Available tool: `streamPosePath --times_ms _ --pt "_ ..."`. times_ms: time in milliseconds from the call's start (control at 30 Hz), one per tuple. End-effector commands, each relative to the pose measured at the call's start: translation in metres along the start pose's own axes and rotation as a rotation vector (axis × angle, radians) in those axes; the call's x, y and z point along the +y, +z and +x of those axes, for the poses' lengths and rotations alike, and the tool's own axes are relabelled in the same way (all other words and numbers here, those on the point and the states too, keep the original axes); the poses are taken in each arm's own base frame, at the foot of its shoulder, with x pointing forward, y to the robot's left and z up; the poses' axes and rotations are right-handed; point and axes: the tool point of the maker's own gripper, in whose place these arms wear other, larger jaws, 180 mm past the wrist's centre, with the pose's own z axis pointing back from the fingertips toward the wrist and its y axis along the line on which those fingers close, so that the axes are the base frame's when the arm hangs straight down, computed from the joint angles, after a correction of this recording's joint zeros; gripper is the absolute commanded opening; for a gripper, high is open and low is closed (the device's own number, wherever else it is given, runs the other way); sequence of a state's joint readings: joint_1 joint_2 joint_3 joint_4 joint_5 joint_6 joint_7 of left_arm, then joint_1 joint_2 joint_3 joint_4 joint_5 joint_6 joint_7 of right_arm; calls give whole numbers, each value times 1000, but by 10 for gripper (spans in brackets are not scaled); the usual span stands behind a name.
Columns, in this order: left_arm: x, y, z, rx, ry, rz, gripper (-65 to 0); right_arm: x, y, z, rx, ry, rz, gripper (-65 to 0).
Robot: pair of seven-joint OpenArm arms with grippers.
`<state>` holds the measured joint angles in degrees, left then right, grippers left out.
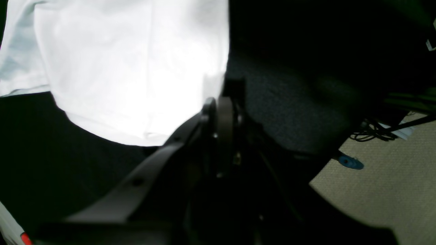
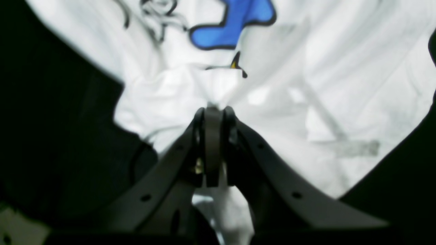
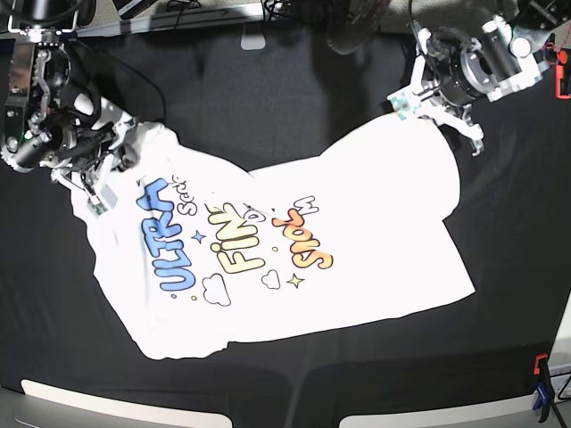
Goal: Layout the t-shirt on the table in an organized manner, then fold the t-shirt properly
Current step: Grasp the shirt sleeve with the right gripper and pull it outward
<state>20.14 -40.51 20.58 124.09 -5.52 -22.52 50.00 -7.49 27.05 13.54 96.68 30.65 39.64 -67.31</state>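
Now we hold the t-shirt (image 3: 357, 223) print-up at the centre of the worktop (image 3: 268, 80); the right claw (image 2: 214, 110) and the left claw (image 3: 434, 100) each pinch its cloth. We should pull apart evenly, keeping it low and taut.

A blue clamp (image 1: 351, 162) grips the table's edge, above the beige carpet floor (image 1: 391, 190). Up and to the right of the clamp, a tangle of black cables (image 1: 371, 133) rests on the same carpet, near something white. In the base view, another blue clamp (image 3: 541, 401) sits below a red one (image 3: 540, 364).
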Motion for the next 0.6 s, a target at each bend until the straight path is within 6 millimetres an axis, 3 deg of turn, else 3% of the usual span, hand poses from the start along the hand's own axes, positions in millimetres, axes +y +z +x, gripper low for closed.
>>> streamPosePath --times_ms 0,33,67,133,533,567 --pt "6 4 5 -20 -10 18 -650 -4 9 8 -14 24 -8 -598" --pt "6 4 5 -20 -10 18 -650 -4 9 8 -11 24 -7 -549" --pt "6 4 6 -20 -10 18 -650 -4 9 8 -11 24 -6 -554" --pt "6 4 6 -20 -10 18 -650 -4 9 8 -12 25 -7 -650" --pt "6 4 5 -17 -10 18 -650 9 17 27 -79 54 14 -650" --pt "6 4 5 -16 -10 18 -650 9 17 26 -69 55 12 -609"
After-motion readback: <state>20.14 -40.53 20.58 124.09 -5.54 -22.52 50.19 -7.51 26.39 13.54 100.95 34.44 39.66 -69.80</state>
